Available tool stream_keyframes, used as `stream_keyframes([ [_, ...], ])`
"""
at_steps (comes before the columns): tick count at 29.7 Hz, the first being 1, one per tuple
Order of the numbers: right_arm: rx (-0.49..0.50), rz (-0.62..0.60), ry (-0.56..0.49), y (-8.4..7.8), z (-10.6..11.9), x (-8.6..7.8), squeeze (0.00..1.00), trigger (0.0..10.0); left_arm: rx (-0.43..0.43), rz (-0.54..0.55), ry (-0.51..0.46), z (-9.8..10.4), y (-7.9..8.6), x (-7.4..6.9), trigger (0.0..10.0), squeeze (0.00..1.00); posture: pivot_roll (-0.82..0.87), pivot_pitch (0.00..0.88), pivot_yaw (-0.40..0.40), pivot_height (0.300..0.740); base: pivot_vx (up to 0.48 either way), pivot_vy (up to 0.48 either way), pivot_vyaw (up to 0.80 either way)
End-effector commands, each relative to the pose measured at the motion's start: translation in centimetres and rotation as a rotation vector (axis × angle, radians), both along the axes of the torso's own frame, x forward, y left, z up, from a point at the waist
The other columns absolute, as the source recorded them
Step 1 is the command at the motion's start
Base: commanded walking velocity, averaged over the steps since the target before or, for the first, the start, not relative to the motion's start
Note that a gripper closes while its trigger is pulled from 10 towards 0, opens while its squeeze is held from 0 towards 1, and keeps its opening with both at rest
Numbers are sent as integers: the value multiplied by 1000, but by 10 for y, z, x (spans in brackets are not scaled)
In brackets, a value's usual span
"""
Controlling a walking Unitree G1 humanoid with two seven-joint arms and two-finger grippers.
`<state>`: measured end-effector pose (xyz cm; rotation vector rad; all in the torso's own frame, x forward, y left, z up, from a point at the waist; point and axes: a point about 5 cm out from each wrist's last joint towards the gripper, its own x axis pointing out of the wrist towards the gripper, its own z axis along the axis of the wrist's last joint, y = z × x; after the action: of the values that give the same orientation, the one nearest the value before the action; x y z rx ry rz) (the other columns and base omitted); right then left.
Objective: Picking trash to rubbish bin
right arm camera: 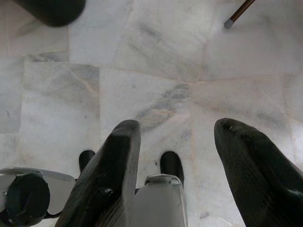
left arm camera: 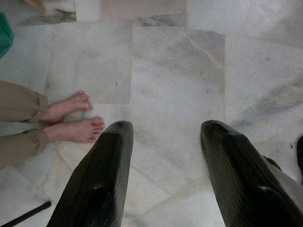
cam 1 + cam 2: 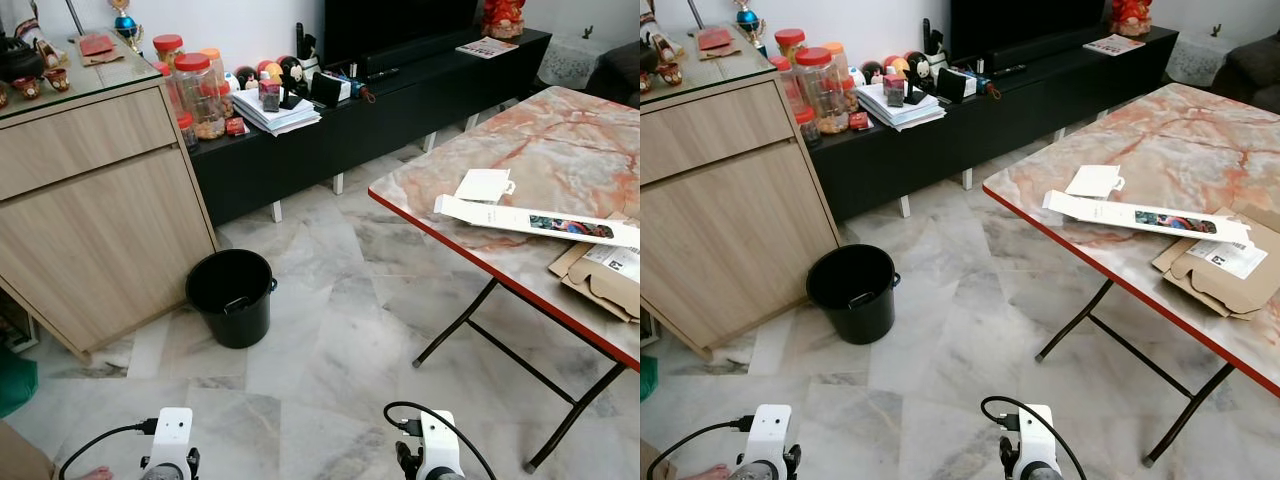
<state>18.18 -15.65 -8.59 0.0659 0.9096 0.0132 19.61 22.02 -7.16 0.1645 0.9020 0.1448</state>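
Note:
A black rubbish bin stands on the marble floor beside the wooden cabinet. On the marble-top folding table at my right lie a long white box, a small white card package and a flattened brown carton. Both arms hang low at the bottom of the head views. My left gripper is open over bare floor. My right gripper is also open and holds nothing.
A low black TV bench along the far wall carries jars, papers and small items. The table's black folding legs reach onto the floor at right. A person's bare feet stand close to my left side.

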Motion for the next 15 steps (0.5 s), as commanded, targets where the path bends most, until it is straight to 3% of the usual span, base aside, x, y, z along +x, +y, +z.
stream_keyframes([
  [1, -7, 11, 9, 1, 0, 0, 0, 10000, 17, -8, 17, 0, 3, -1, 10000, 0, -19, 0, 21, 740, 0, 0, -800],
  [15, -7, 7, 14, 1, -1, -1, 0, 10000, 27, -37, 12, 0, 1, 0, 10000, 0, -14, 0, 19, 740, 0, 0, -800],
])
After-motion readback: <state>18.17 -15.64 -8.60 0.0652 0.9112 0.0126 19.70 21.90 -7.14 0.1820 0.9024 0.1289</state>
